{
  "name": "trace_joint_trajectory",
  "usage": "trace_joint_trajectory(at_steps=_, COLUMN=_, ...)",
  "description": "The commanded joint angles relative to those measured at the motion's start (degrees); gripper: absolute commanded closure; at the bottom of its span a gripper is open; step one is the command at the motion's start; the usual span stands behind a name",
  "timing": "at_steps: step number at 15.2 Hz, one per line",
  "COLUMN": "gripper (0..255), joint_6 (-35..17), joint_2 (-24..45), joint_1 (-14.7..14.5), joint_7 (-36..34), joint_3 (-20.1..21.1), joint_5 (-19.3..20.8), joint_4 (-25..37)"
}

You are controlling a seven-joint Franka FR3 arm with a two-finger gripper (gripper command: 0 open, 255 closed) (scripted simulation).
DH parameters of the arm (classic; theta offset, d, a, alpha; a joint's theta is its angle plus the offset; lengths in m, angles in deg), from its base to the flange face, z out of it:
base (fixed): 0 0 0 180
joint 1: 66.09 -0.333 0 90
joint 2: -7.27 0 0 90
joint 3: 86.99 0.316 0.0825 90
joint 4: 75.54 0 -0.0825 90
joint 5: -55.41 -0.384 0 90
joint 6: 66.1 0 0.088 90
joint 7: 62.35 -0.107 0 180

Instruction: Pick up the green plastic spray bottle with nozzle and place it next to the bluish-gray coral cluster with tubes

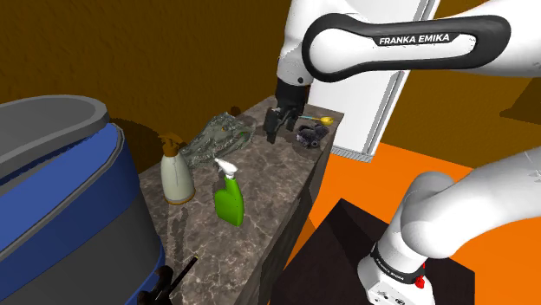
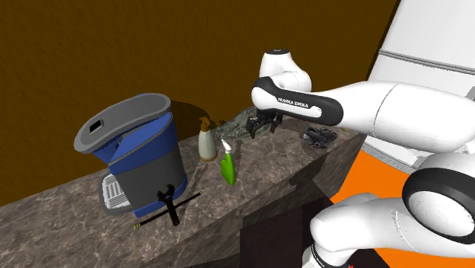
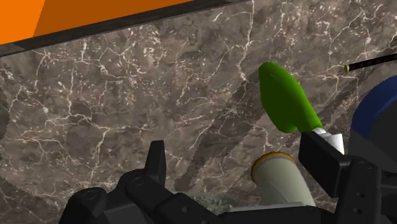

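**One Reach Pending: Bottle Upright, Fingers Empty**

One arm served the table [image 1: 273, 204], so no choice between hands arose. Its gripper [image 1: 276, 121] hung above the far end of the marble top as the shoulder view showed it. It pointed downward between a grey-green lumpy mass [image 1: 217, 137] and a dark bluish-grey cluster [image 1: 309, 133]. In the wrist view the two fingers [image 3: 156, 162] stood wide apart, with nothing clasped between them.

The green spray bottle [image 1: 230, 197] stood on its base near the middle of the table, well apart from the gripper. Its long axis ran vertical, with the white nozzle on top. In the shoulder view it lay below and to the left of the gripper, toward the blue and grey machine [image 1: 61, 191]. A beige pump bottle [image 1: 176, 173] stood just beside it on the side away from the table's front edge. The two did not appear to touch.

By my reading, the task stood at its first step, the reach. The coming move would need to carry the gripper along the table toward the machine. It would then need to lower the open fingers around the bottle's body, set across the vertical axis. The beige pump bottle crowded one flank, so the side facing the table's front edge looked the safer approach.

By colour, the dark bluish-grey cluster seemed the likelier coral target. This could not be settled with certainty.
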Motion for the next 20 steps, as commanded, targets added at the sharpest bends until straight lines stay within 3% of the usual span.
trace_joint_trajectory(at_steps=1, gripper=0, joint_6=-1.5, joint_2=3.0, joint_1=-0.6, joint_7=-2.3, joint_3=1.8, joint_5=-1.1, joint_4=1.1)
trace_joint_trajectory(at_steps=10, gripper=0, joint_6=-7.7, joint_2=17.9, joint_1=-2.6, joint_7=-12.5, joint_3=9.3, joint_5=-3.3, joint_4=8.6)
trace_joint_trajectory(at_steps=20, gripper=0, joint_6=-13.8, joint_2=20.6, joint_1=-2.7, joint_7=-13.2, joint_3=10.1, joint_5=-3.0, joint_4=5.0)
